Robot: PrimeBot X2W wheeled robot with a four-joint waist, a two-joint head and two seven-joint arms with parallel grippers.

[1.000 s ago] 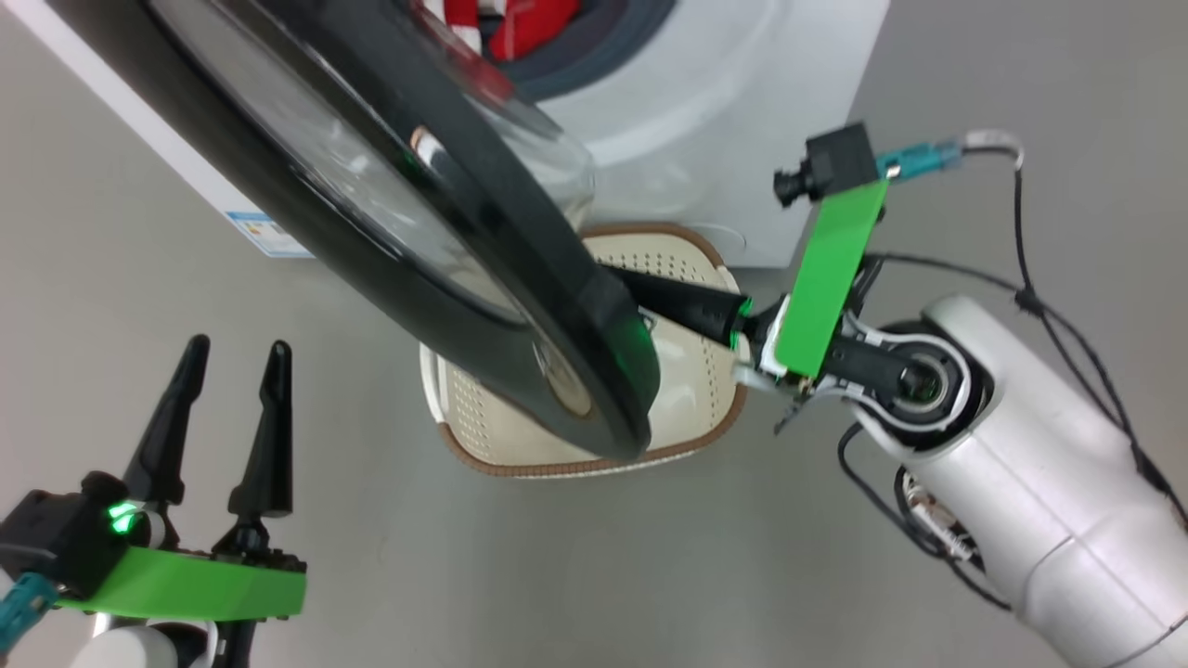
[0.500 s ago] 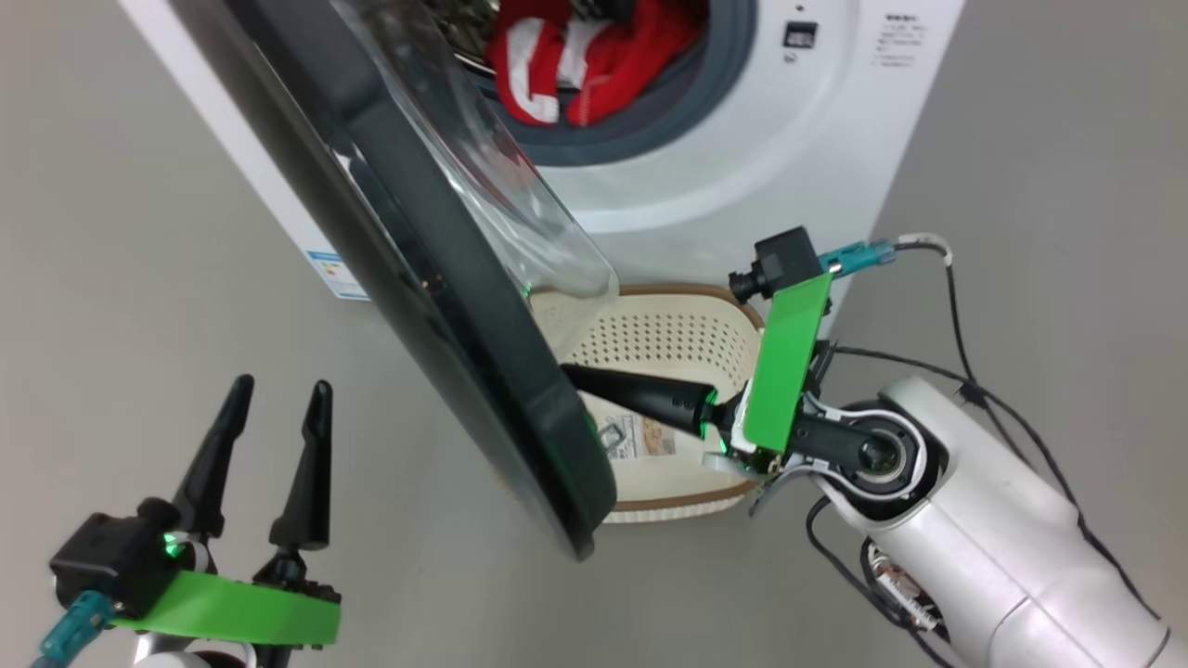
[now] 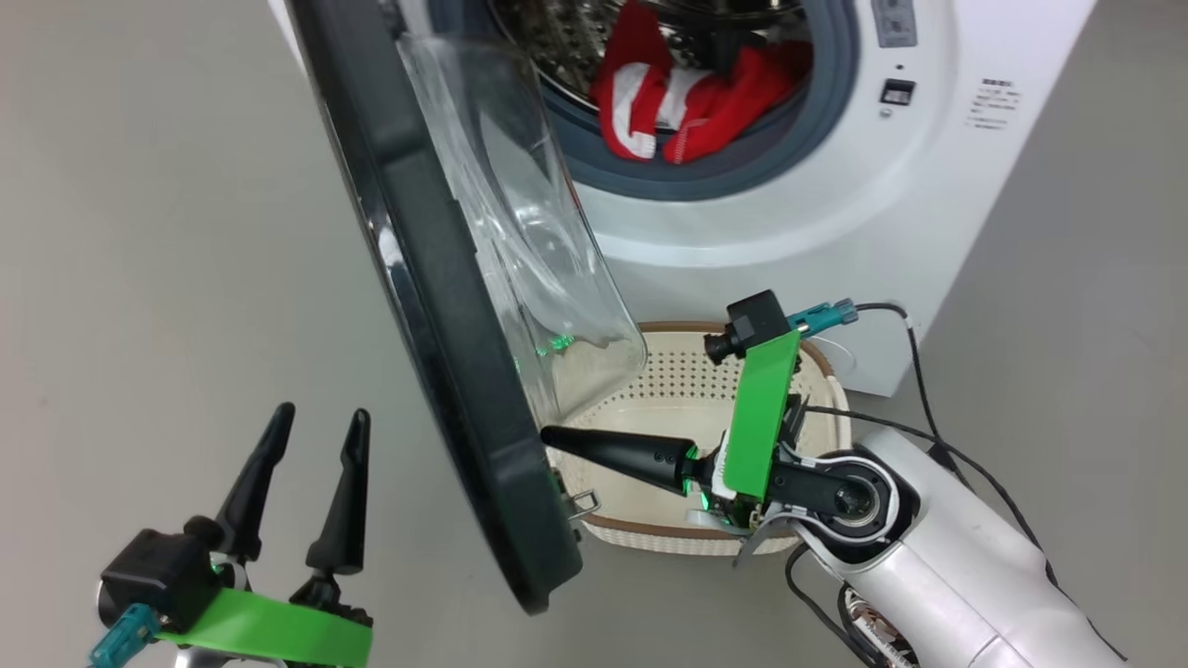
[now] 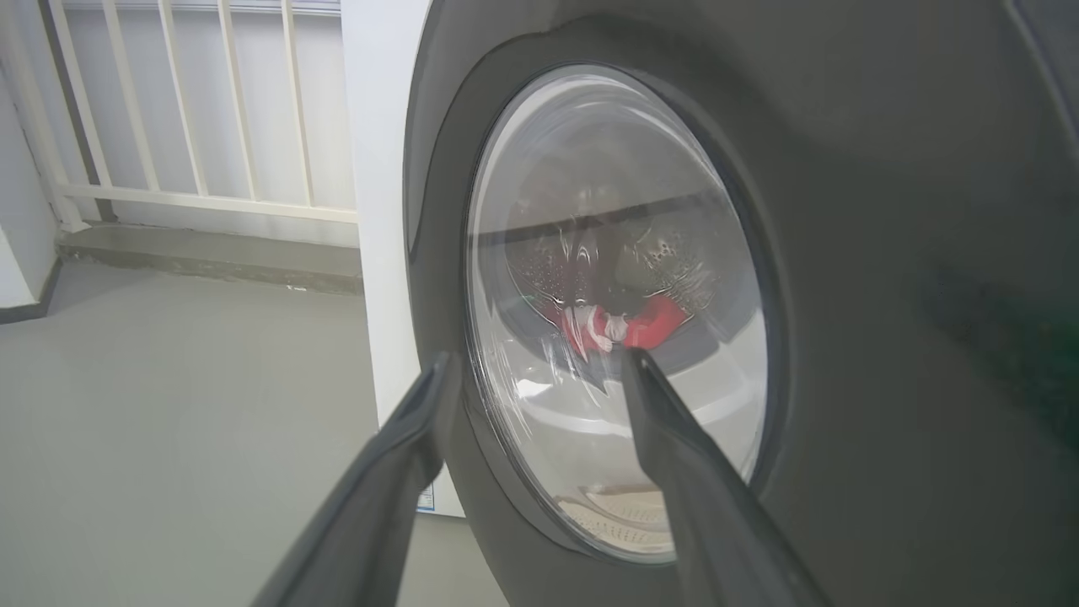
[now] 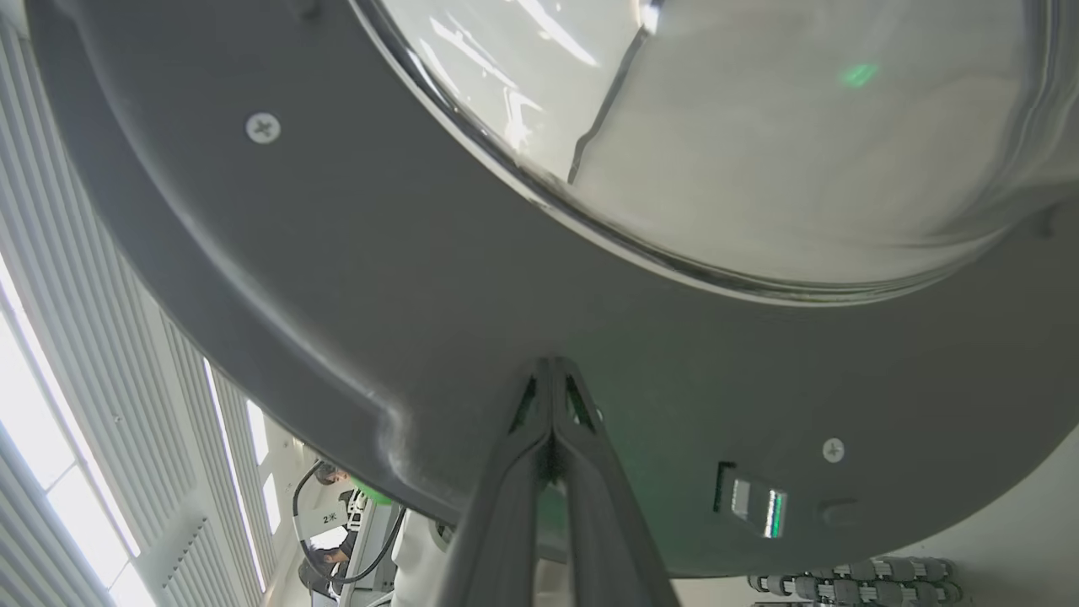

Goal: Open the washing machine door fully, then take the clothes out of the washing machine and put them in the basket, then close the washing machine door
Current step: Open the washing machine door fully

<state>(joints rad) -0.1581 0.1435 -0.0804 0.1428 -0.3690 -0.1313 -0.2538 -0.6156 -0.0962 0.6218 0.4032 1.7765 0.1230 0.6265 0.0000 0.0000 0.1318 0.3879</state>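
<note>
While left fingers [image 3: 343, 501] spread, closed right fingers [image 3: 613, 452] touch the door [image 3: 436, 306].

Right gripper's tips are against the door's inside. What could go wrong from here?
1. The shut right gripper presses its tips on the washing machine door without gripping; it may slide toward the glass bowl.
2. The open left gripper sits on the door's outer side, possibly in its swing path.
3. The basket lies below the right gripper, which could knock it.

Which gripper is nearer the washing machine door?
The right gripper, shut, touches the inner rim of the washing machine door; the left gripper hovers open, apart, on its outer side.
</note>
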